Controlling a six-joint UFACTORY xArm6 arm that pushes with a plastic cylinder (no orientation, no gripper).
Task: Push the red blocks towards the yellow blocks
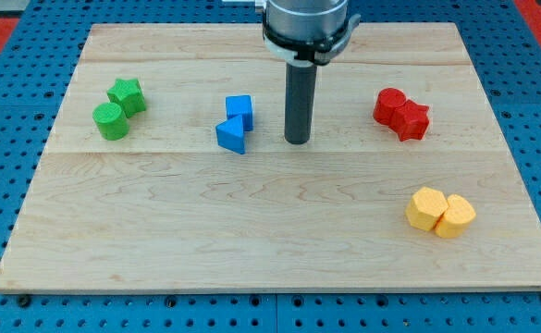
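Note:
Two red blocks touch each other at the view's right: a round one [390,105] and a star-shaped one [412,120]. Two yellow blocks touch each other below them, near the view's bottom right: a hexagonal one [426,208] and a heart-shaped one [456,215]. My tip [297,141] rests on the wooden board [252,240] near its middle, well left of the red blocks and just right of the blue blocks. It touches no block.
Two blue blocks sit left of my tip: a cube [239,110] and a wedge [232,135]. Two green blocks sit at the view's left: a star [126,94] and a cylinder [111,121]. Blue pegboard surrounds the board.

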